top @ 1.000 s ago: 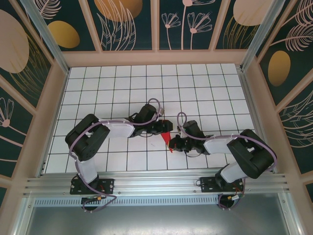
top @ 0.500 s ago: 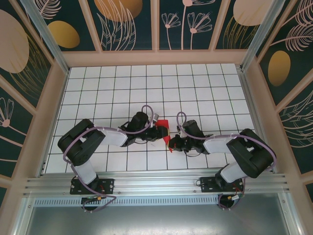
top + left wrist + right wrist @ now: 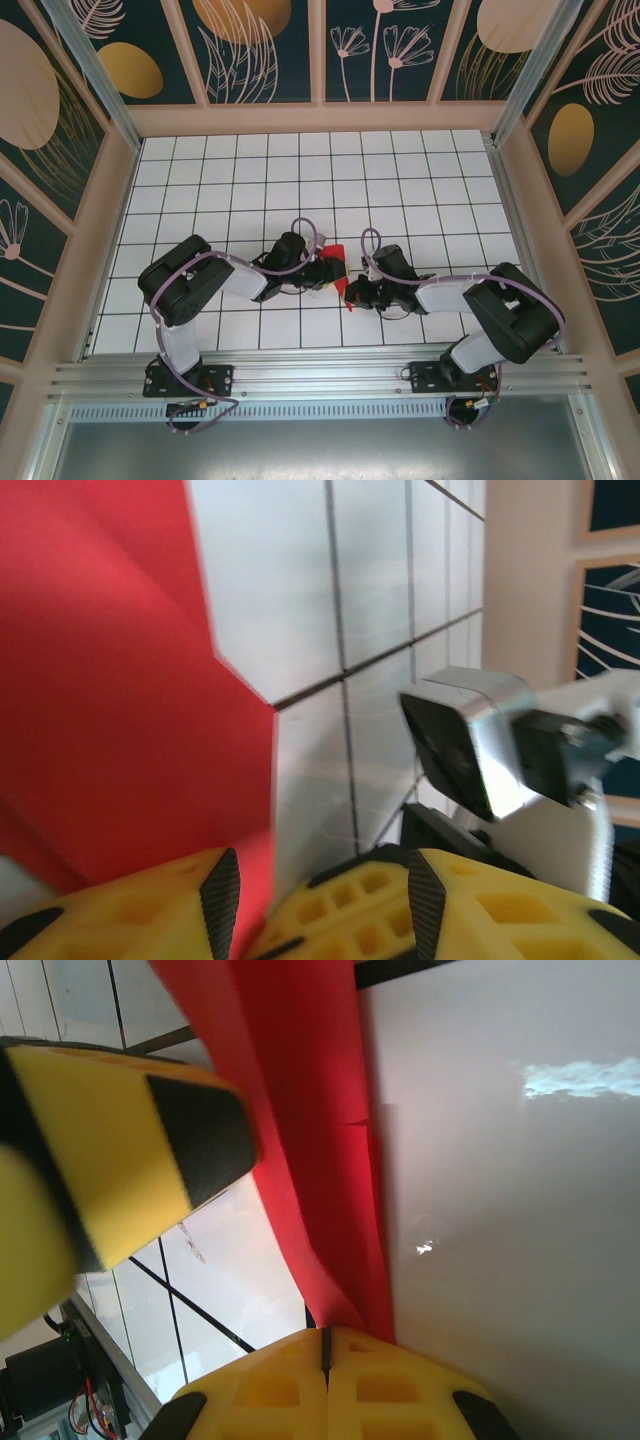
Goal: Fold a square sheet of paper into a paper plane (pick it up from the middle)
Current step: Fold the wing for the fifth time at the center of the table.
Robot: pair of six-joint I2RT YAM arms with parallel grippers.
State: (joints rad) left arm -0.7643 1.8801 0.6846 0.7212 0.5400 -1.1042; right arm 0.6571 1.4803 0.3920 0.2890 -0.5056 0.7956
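Red sheet of paper [image 3: 300, 1110], creased into a narrow wedge, sits on the counter [image 3: 400, 180] between both arms, with one end clenched in the right end effector [image 3: 325, 1345]. Left end effector [image 3: 320, 880] is released, jaws apart astride the paper's edge. For a clean fold I'd anchor with the right pinch, seat the left deeper before closing, then press along the crease without tugging.

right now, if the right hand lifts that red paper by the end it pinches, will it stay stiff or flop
Probably floppy: the red paper is thin and curves as it leaves the shut right hand. Its creases may stiffen it along the fold. It looks very light, so it would likely slide on the glossy table.
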